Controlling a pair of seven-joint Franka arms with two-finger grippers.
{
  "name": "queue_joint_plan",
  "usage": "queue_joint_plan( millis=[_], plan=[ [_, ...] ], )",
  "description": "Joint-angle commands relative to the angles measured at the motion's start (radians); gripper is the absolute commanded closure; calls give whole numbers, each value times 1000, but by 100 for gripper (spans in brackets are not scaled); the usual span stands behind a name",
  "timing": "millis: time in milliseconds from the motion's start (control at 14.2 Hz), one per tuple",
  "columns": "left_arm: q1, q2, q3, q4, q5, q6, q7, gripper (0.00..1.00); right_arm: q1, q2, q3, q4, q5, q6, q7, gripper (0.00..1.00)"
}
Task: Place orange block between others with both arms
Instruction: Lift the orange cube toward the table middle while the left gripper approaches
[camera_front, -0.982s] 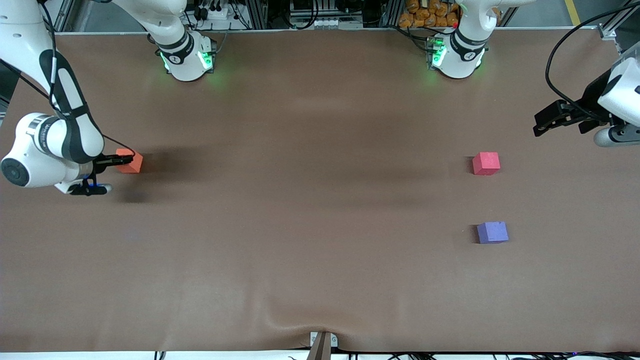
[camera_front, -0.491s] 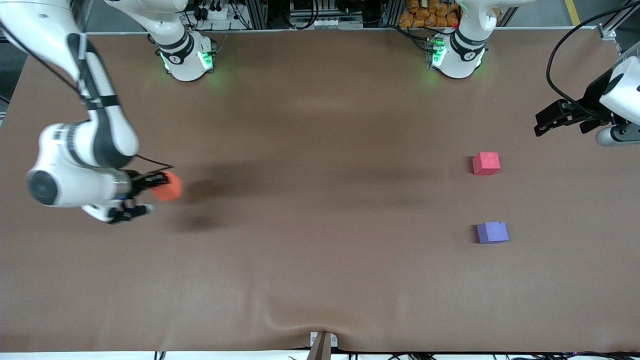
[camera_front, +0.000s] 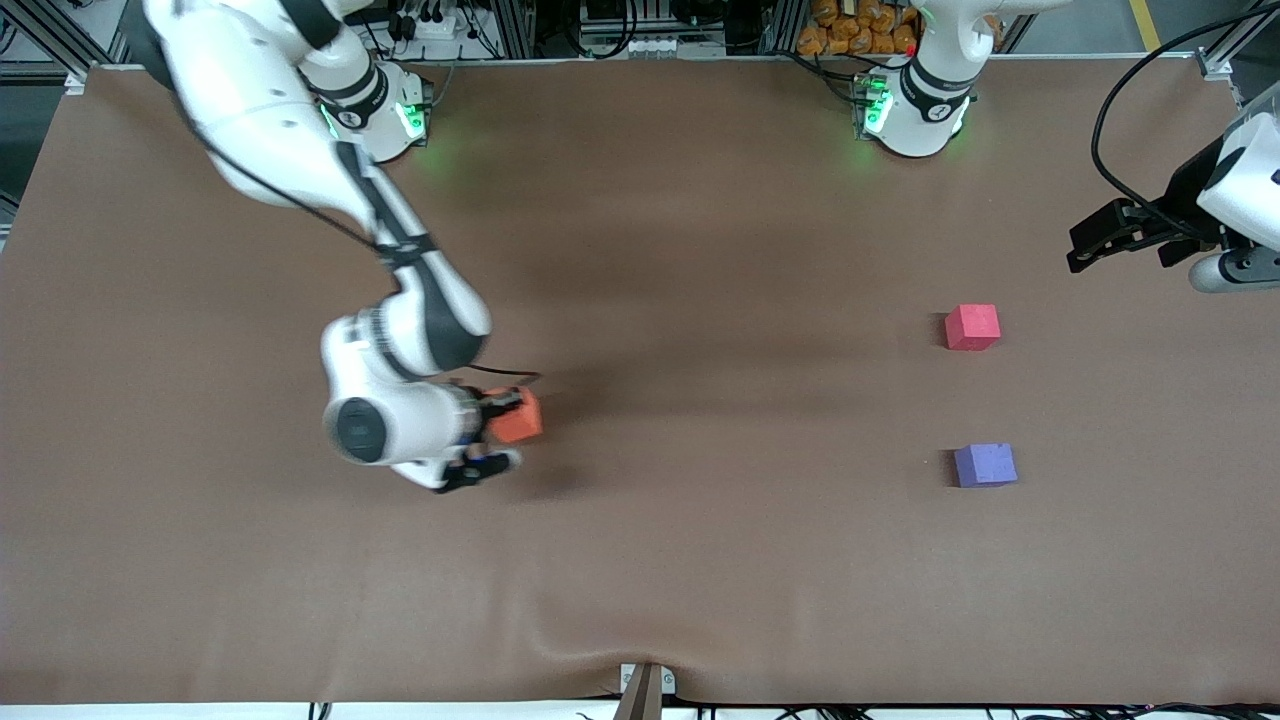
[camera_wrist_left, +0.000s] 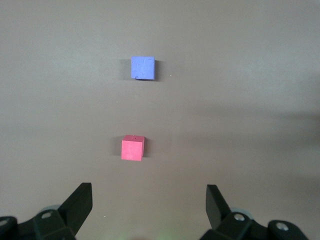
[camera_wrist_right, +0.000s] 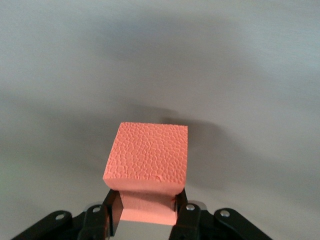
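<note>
My right gripper (camera_front: 500, 420) is shut on the orange block (camera_front: 518, 418) and carries it above the brown table, a little toward the right arm's end from the middle. In the right wrist view the orange block (camera_wrist_right: 149, 165) is pinched between both fingers of the right gripper (camera_wrist_right: 148, 207). The red-pink cube (camera_front: 972, 327) and the purple-blue cube (camera_front: 985, 465) rest on the table toward the left arm's end, the purple-blue one nearer the front camera. My left gripper (camera_front: 1090, 245) hangs open at that end, waiting; the left wrist view shows the red-pink cube (camera_wrist_left: 133, 148) and the purple-blue cube (camera_wrist_left: 142, 68) ahead of the left gripper (camera_wrist_left: 148, 200).
The brown table (camera_front: 700, 560) stretches wide between the carried block and the two cubes. A gap of about one cube's width or more separates the two cubes. A small bracket (camera_front: 645, 685) sits at the table's front edge.
My right arm has swung from the right arm's end of the table toward the middle, carrying the orange block off the surface. The left arm and both cubes have not moved.
</note>
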Motion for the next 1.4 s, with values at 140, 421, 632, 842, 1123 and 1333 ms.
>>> queue_joint_plan(
  millis=[140, 421, 632, 842, 1123, 1333],
  plan=[
    [-3, 2, -3, 12, 19, 0, -8, 0, 138, 55, -9, 94, 19, 9, 135, 100],
    [-1, 2, -5, 9, 10, 0, -8, 0, 169, 83, -9, 92, 69, 29, 194, 88],
    [-3, 8, -9, -2, 6, -3, -13, 0, 186, 89, -11, 89, 83, 39, 242, 35],
    [-6, 8, -13, -2, 6, -3, -4, 0, 195, 83, -12, 88, 71, 92, 239, 0],
    [-67, 70, -22, 1, 2, 64, -13, 0, 146, 25, -20, 88, 71, 73, 241, 0],
    [-174, 173, -28, 6, 4, 165, -69, 0, 92, -72, -49, 82, 27, 18, 233, 0]
  ],
)
